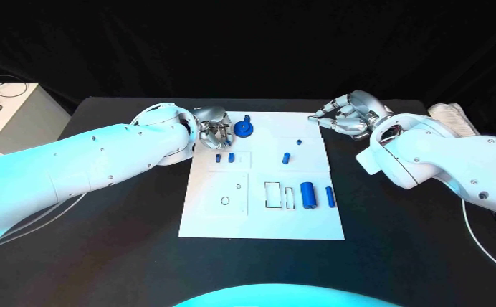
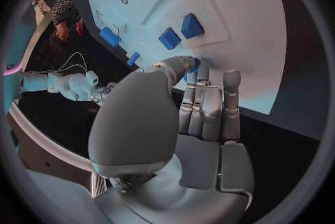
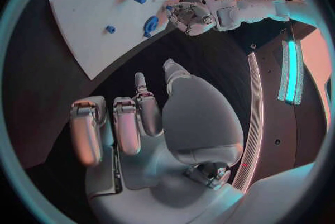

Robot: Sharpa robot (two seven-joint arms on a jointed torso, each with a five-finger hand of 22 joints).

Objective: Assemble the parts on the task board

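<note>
Left hand: fingers curled, at round blue part, seems to hold a small blue part
Right hand: fingers curled, empty, off board
Task board: mid-counter, small blue parts lying on it

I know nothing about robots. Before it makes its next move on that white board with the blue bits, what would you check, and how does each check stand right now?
1. Left hand at the task board: ok, it sits over the board's far left corner beside the round blue part.
2. Left hand holding a part: ok, it seems; its fingers are curled with a small blue part between them.
3. Right hand out of the way: ok, it is off the board's far right corner, fingers curled, holding nothing.
4. Two blue cylinders lying near the board's right edge: ok, untouched.
5. Two small blue blocks near the left hand: ok, free.
</note>
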